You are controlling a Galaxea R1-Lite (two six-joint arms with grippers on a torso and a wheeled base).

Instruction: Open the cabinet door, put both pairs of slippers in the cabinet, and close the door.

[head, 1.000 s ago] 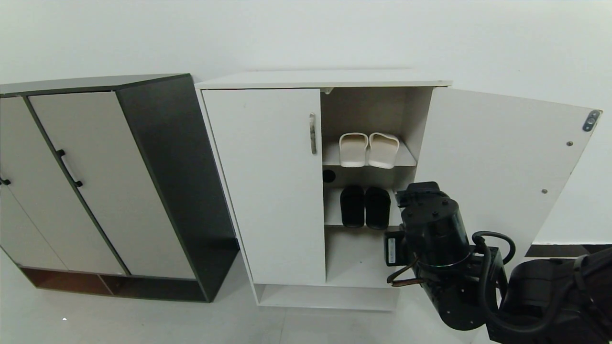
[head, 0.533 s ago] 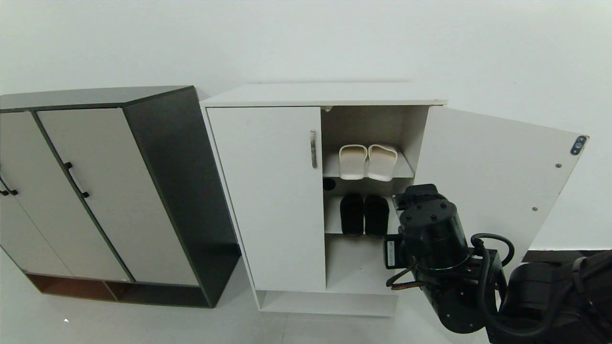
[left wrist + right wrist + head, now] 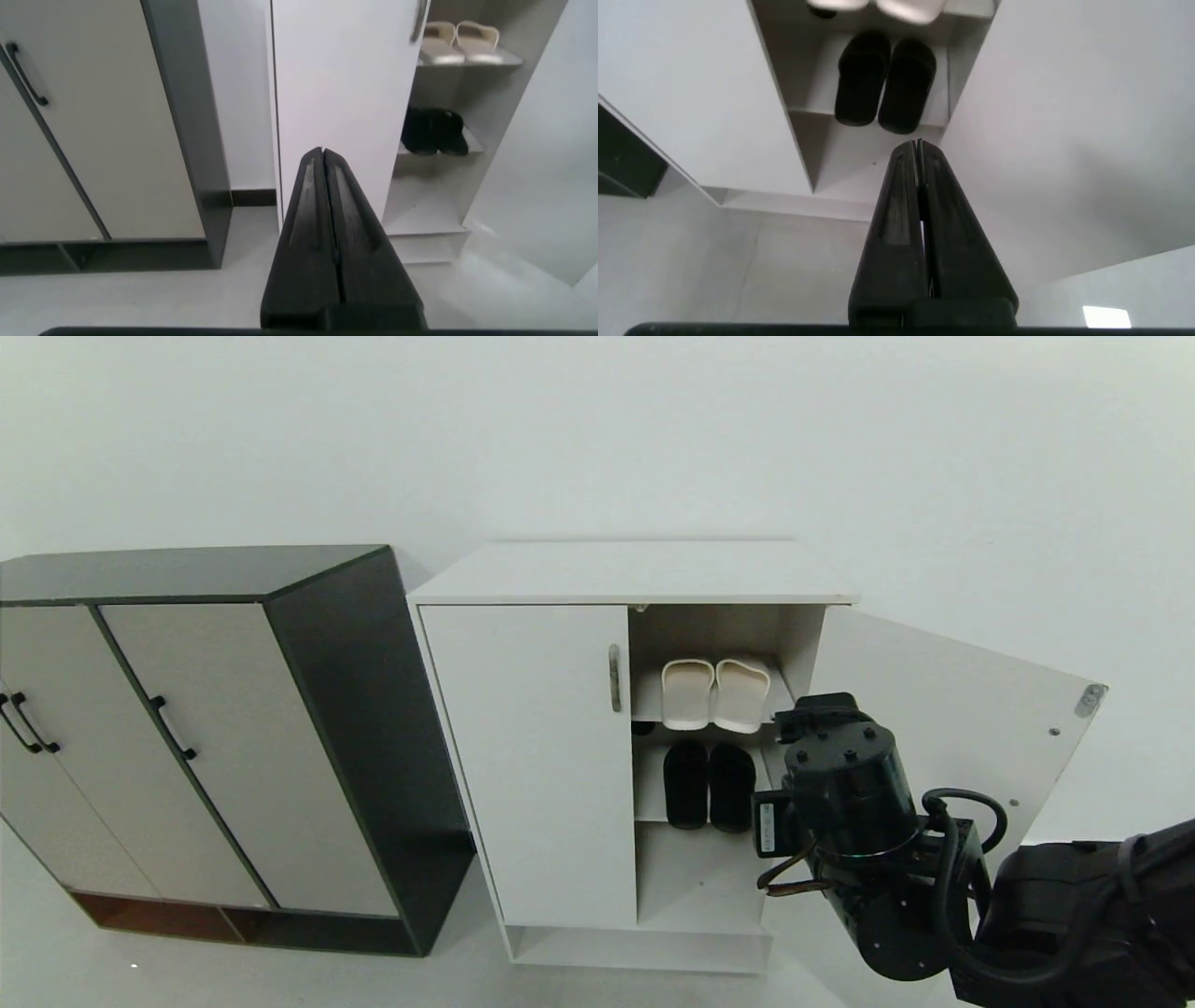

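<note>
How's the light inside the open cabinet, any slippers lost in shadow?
Head view: the white slippers are evenly lit; the black slippers sit shaded under the upper shelf. Left wrist view: the black pair nearly merges into one dark mass. Right wrist view: it stands out from its pale shelf.

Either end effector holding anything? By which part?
Nothing held. Left end effector and right end effector are both shut and empty; the white slippers and black slippers sit on shelves in the cabinet.
</note>
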